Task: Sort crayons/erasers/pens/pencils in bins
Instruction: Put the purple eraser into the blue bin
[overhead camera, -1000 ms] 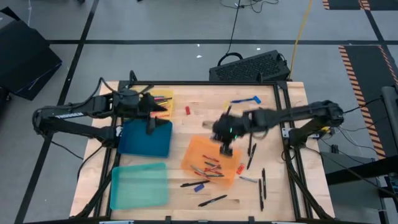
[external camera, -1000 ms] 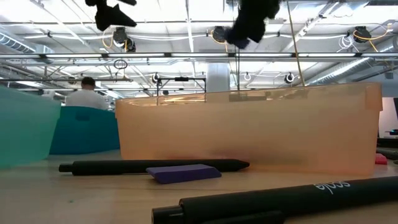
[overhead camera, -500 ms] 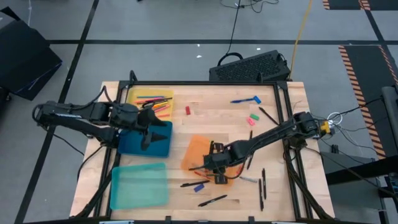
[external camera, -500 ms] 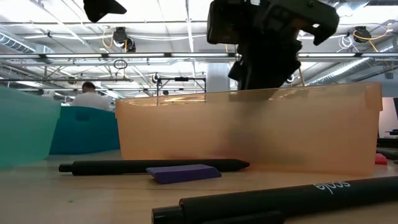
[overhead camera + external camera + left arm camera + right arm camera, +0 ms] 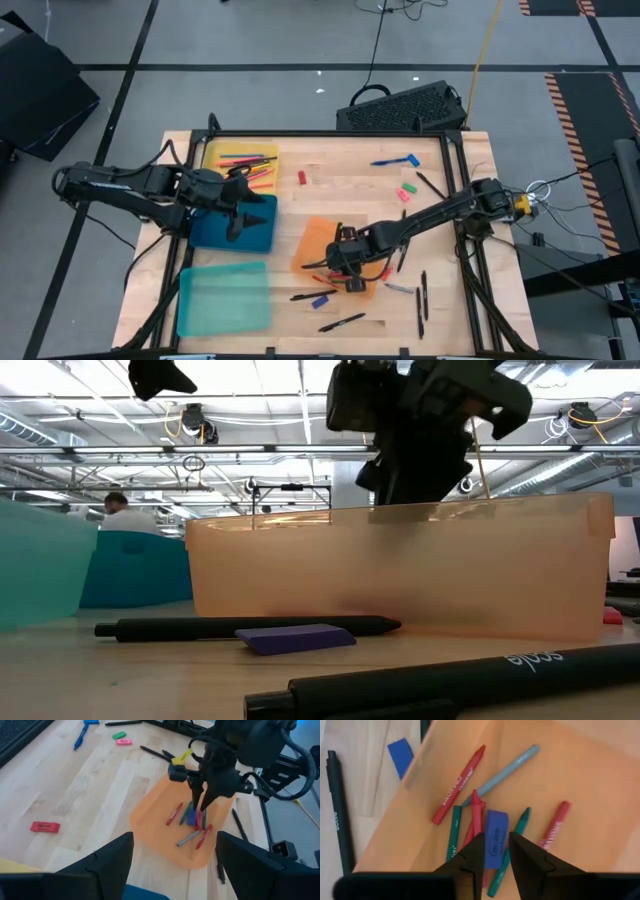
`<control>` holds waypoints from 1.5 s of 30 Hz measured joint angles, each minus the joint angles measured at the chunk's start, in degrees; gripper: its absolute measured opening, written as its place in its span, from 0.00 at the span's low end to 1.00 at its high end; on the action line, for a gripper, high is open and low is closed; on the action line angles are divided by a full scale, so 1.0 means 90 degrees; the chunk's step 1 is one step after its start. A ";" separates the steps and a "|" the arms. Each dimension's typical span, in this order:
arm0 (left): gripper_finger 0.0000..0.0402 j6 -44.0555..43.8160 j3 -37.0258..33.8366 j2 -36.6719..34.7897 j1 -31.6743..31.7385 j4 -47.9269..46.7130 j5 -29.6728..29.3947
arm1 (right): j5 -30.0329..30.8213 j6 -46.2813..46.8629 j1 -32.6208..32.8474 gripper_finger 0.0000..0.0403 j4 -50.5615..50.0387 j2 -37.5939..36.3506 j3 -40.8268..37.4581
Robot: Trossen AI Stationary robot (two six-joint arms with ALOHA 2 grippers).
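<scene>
Crayons lie in the orange bin, red, green and grey ones, with a blue eraser on top of them. The right gripper hangs just over that eraser, its fingers a small way apart and holding nothing. The left gripper waits over the dark blue bin, fingers spread and empty. Black pens lie on the table near the orange bin.

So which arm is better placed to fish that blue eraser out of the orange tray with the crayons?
The right. Its gripper hangs directly above the blue eraser inside the orange tray, fingers slightly apart. The left gripper sits over the dark blue bin, farther away.
</scene>
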 joint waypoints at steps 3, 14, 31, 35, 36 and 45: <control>0.71 -0.0006 0.0000 0.0000 0.0000 0.0007 -0.0047 | -0.0060 -0.0060 -0.0016 0.25 0.0046 0.0232 -0.0002; 0.71 -0.0208 0.0000 0.0000 0.0000 0.0008 -0.0113 | -0.0194 -0.0185 -0.0137 0.28 0.0221 0.0699 0.0001; 0.71 -0.0365 0.0000 0.0000 0.0000 0.0011 -0.0372 | -0.0176 -0.1083 -0.0176 0.18 0.0665 0.0637 -0.0815; 0.71 -0.0349 0.0000 0.0000 0.0000 0.0005 -0.0392 | -0.0091 -0.1132 -0.0176 0.18 0.0683 0.0386 -0.0672; 0.71 -0.0356 0.0000 0.0000 0.0000 0.0002 -0.0392 | -0.0002 -0.1169 -0.0170 0.18 0.0564 0.0309 -0.0633; 0.71 -0.1635 -0.0009 0.0171 0.0215 -0.0083 -0.0132 | 0.1361 -0.1487 -0.0187 0.18 0.0581 -0.0949 -0.0129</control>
